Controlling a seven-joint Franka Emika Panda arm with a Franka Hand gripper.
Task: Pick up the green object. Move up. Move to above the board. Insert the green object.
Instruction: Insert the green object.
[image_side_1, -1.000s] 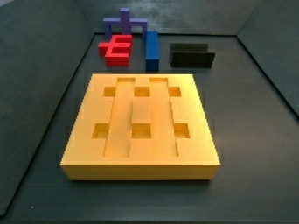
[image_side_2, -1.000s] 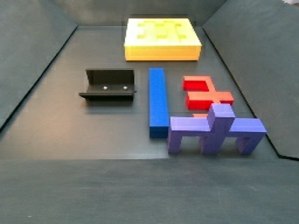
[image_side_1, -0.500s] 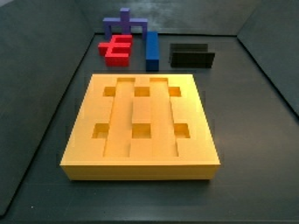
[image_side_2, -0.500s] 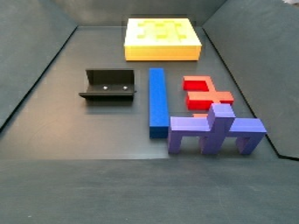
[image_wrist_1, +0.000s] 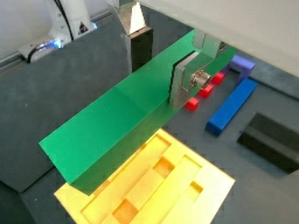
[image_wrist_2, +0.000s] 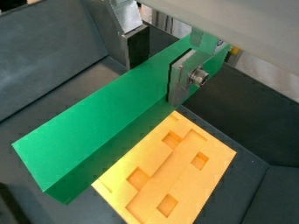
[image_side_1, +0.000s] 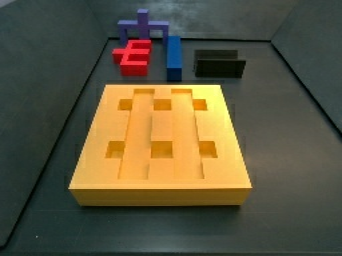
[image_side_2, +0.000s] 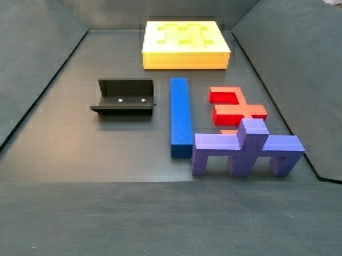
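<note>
Wrist views both show the gripper (image_wrist_1: 187, 72) clamped on the green object (image_wrist_1: 117, 122), its silver fingers (image_wrist_2: 181, 74) closed against the bar's flat sides near its middle, so that the bar juts out on both sides of them, held clear of everything. Directly beneath hangs the board (image_wrist_2: 176, 171), its square holes and lengthwise grooves open and unfilled; one end of the bar reaches out past one of the board's edges in both wrist views. Neither side view takes in the gripper or the bar: they show only the board (image_side_1: 160, 140) lying on the dark floor, with the fixture (image_side_2: 123, 98), a long blue bar (image_side_2: 179, 115), a red block (image_side_2: 235, 106) and a purple piece (image_side_2: 247, 150) grouped well apart from it. By this evidence the pick-up and lift are done and the carry to above the board is at or near its end; insertion is not yet begun. The next move would call for lining the bar up with its groove, which the pictures do not confirm, then lowering it level so neither end catches on the board's ridges
</note>
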